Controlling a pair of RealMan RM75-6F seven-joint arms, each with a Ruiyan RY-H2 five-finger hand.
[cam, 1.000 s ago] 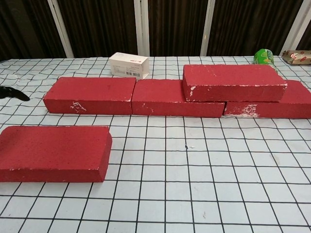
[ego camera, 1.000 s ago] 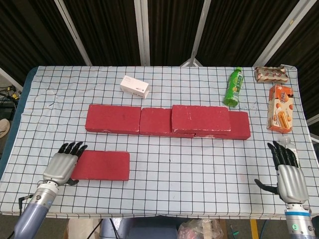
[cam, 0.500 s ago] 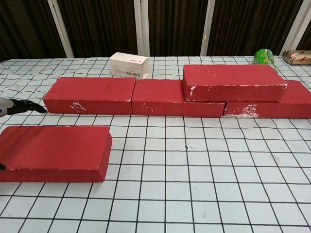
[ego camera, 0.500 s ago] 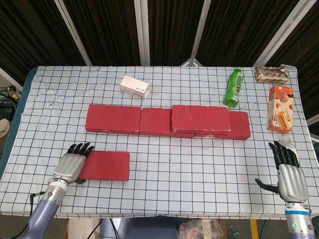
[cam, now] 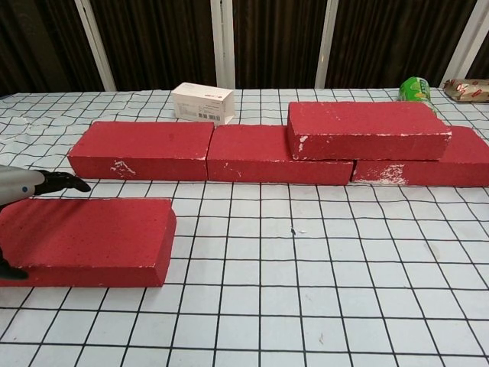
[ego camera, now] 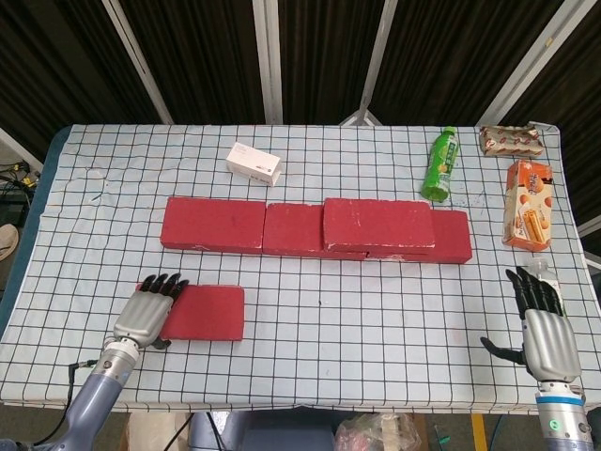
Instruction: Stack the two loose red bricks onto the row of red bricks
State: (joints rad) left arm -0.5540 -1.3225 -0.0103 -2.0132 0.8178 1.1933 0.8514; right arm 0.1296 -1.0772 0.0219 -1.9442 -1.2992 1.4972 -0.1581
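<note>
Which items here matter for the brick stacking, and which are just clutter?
Job: loose red brick under the left hand; brick already stacked; row of red bricks.

Clutter: white box, green bottle, orange snack box, snack packet. Right hand idle, off the bricks.

I see a table [ego camera: 310,376] w/ white cloth, black grid. Behind it, dark slatted wall panels [ego camera: 207,56] split by pale metal struts [ego camera: 268,56]. Lighting even, no harsh shadows.
</note>
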